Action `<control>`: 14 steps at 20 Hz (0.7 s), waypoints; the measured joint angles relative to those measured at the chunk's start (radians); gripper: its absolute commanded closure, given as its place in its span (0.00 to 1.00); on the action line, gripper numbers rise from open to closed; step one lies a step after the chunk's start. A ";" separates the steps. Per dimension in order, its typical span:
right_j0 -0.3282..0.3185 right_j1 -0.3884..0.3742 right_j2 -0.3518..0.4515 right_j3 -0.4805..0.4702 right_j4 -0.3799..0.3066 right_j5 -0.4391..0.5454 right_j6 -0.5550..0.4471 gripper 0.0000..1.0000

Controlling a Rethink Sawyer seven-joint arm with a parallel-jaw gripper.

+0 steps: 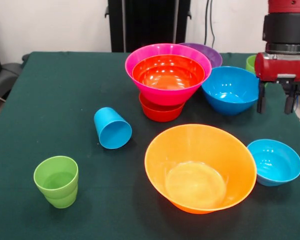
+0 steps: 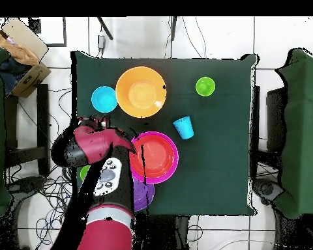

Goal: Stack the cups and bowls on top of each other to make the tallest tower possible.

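The worktop (image 1: 65,90) is covered in dark green cloth and stands on a floor of pale tiles (image 2: 211,39) with dark joints. Behind it rises a plain white wall (image 1: 55,25), crossed by a black upright panel (image 1: 147,22) and thin hanging cables (image 1: 208,22). Seen from overhead, a cardboard box (image 2: 23,45) sits beside the worktop, and other tables covered in dark green cloth (image 2: 299,130) flank it.
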 measured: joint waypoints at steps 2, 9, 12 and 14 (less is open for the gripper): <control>-0.022 -0.010 0.018 0.009 -0.001 0.002 0.000 0.00; -0.046 -0.021 0.051 0.018 -0.001 0.090 0.000 0.00; -0.052 -0.025 0.082 0.018 0.000 0.213 0.000 0.00; -0.058 -0.025 0.113 0.016 -0.001 0.377 0.000 0.00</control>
